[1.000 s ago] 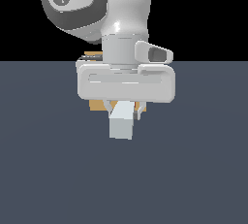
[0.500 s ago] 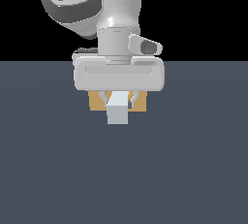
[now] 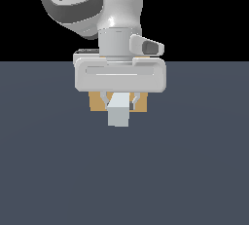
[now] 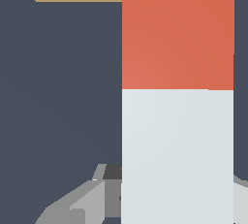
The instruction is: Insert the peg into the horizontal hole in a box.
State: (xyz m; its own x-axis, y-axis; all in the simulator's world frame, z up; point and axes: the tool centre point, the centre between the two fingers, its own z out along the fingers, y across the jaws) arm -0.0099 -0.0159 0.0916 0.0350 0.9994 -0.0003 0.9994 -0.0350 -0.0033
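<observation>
Gripper (image 3: pixel 119 103) clamped on peg (image 3: pixel 118 113), held level above surface (image 3: pixel 194 170), pale end toward exterior cam, red end pointing at box (image 3: pixel 97 102) just behind.

Step, by my read: approach/alignment before insertion. Next needs peg axis lined w/ hole, then straight push.

Hole hidden by gripper + peg; box mostly covered, cropped in wrist view.

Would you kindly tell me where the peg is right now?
The peg is held in the gripper near the middle of the exterior view, its pale end facing the camera, with the tan box directly behind it.
</observation>
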